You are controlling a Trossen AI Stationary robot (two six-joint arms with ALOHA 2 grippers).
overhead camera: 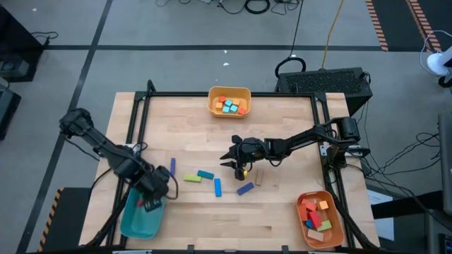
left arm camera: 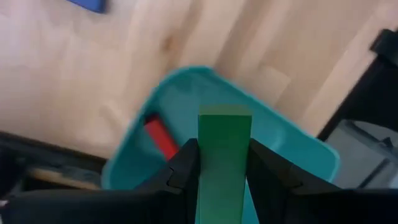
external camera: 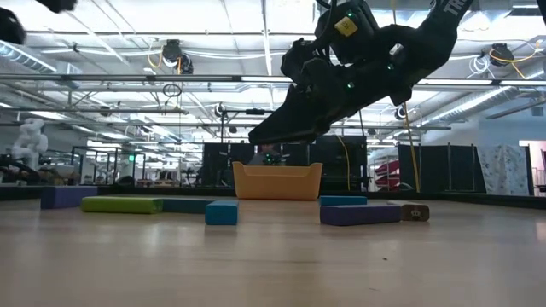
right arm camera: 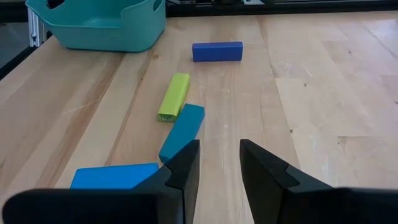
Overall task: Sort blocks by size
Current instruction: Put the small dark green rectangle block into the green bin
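We see the left hand (left arm camera: 224, 168) pinching a long green bar (left arm camera: 224, 155) between its two fingers, hanging above the teal tray (left arm camera: 298, 149) at the worktop's (overhead camera: 282, 212) seven o'clock corner. A red bar (left arm camera: 160, 137) already lies inside that tray.

The right hand (right arm camera: 217, 162) hovers just right of the worktop's centre with its fingers a little spread and nothing between them in its wrist view. Around it lie the loose blocks: toward nine o'clock a teal brick (right arm camera: 182, 130), a yellow-green bar (right arm camera: 173, 96) and a bright blue bar (right arm camera: 112, 176), and farther that way a dark blue bar (right arm camera: 217, 51) near the teal tray. At about five o'clock from the hand we find a purple-blue bar (overhead camera: 245, 188) and a tan block (overhead camera: 258, 176).

At twelve o'clock the yellow tray (overhead camera: 229, 92) holds small cubes, and at the five o'clock corner the orange tray (overhead camera: 300, 201) holds mid-sized pieces.
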